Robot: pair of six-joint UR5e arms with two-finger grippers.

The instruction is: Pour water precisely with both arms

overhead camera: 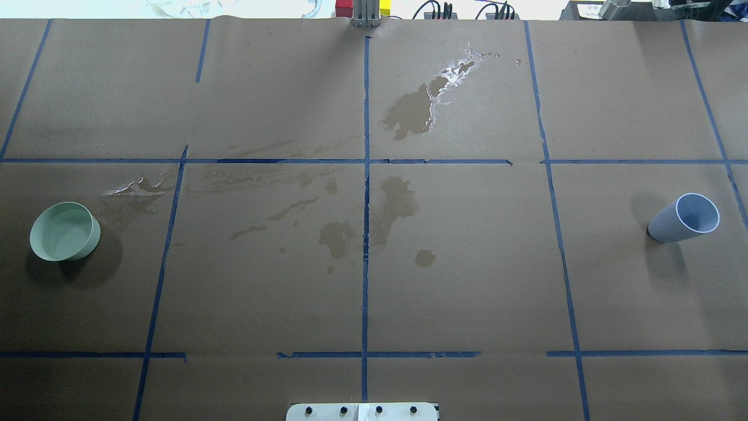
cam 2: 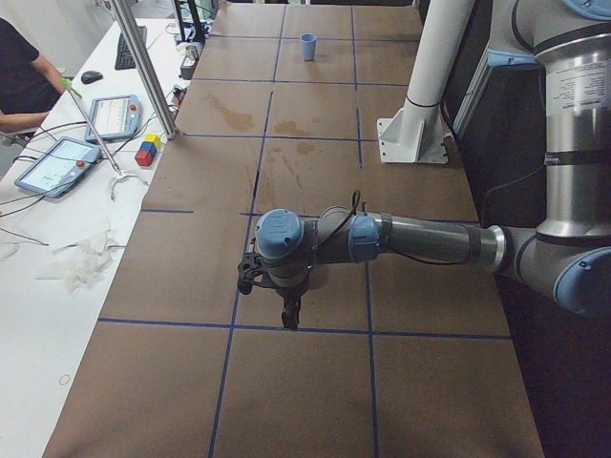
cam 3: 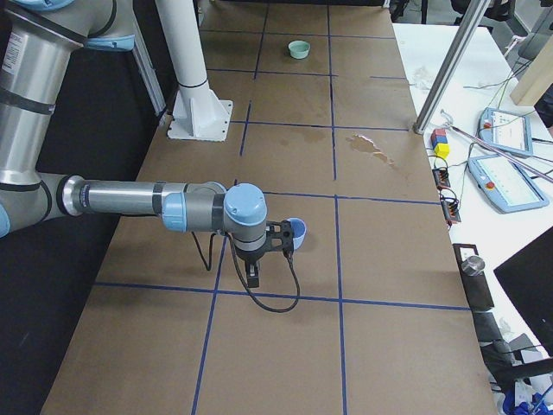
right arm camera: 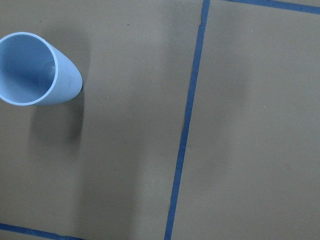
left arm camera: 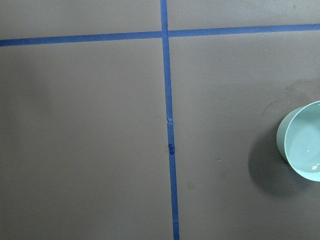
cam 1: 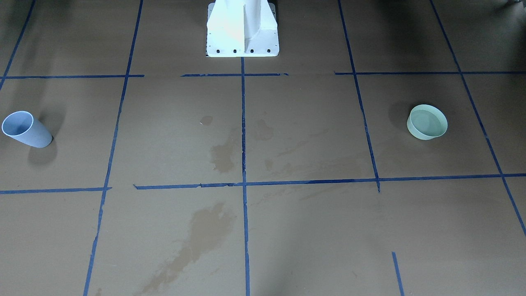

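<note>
Sitting in a pale green bowl (overhead camera: 89,244) near the left edge of the surface (overhead camera: 467,275), the water (left arm camera: 306,147) shows a glossy face. The left end effector (cam 2: 289,313) hangs above the surface, near that bowl but off to one side of it. Whether it is open or closed I cannot tell. Near the right edge, the right end effector (cam 3: 252,275) hangs beside a blue cup (cam 3: 297,231) — state likewise unreadable.

Bowl (overhead camera: 92,240) far left — cup (overhead camera: 667,227) far right, wet patches (overhead camera: 399,199) between
</note>
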